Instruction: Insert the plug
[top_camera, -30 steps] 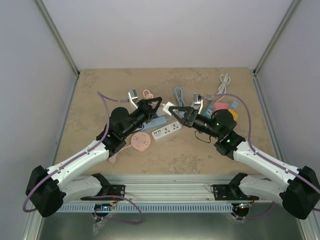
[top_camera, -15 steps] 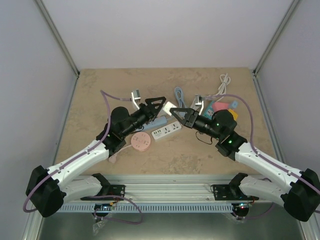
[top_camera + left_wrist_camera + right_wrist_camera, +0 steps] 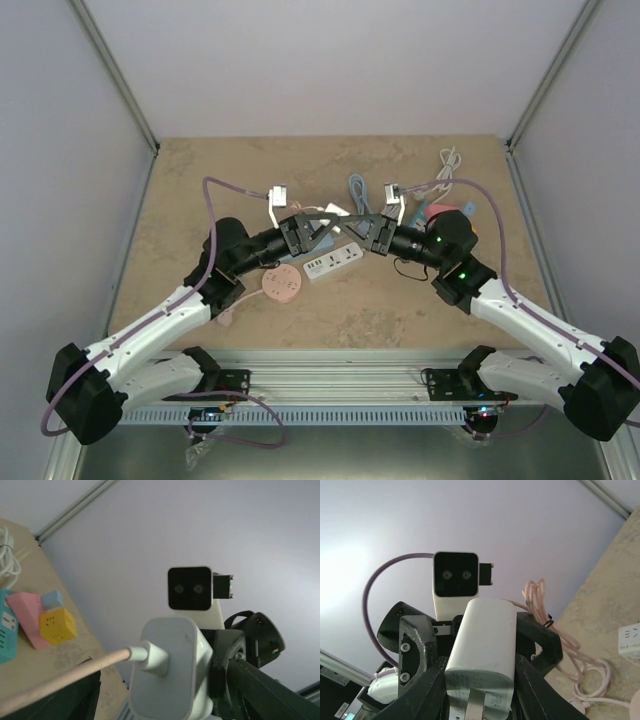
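The plug is a white charger block on a pink cable, held off the table where the two grippers meet. My right gripper is shut on its sides, the metal prong end toward its camera. My left gripper faces it from the cable end; its jaws stand open around the plug and do not press on it. From above, the left gripper and right gripper are nose to nose. A white power strip lies just in front of them on the table.
A round pink socket lies under the left arm. A yellow cube, a pink block and a teal strip sit at the right rear, near a white cable coil. A blue cable lies behind.
The left gripper opened and slid right, up against the right gripper. The right gripper closed onto the plug and now carries it.
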{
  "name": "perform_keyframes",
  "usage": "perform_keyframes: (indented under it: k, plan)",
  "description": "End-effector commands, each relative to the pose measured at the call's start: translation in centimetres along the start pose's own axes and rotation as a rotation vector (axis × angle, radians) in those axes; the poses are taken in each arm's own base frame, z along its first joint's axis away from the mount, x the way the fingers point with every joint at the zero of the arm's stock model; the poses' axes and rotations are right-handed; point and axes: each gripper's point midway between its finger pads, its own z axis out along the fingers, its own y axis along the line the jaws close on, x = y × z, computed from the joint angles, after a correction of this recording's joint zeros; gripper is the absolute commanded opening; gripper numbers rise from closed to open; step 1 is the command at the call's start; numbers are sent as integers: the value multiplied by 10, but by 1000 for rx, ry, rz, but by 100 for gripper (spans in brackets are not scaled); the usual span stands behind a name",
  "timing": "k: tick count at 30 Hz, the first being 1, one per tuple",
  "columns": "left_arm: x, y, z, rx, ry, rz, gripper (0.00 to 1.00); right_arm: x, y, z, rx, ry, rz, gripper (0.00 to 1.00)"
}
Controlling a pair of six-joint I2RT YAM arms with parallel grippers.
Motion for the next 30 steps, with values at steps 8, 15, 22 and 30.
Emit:
perform_keyframes:
  k: [8, 15, 22, 30]
  plan:
    - [-7, -18, -4, 87, -34, 35, 45, 7, 19, -13, -137, 51, -7, 21]
    - [9, -18, 0, 133, 52, 71, 28, 8, 12, -15, -110, 61, -9, 25]
    - [26, -27, 1, 205, 156, 106, 42, 5, 7, -19, -107, 60, -16, 25]
    - [21, -18, 11, 123, 172, 164, 24, 2, -7, -31, -32, 38, -44, 58]
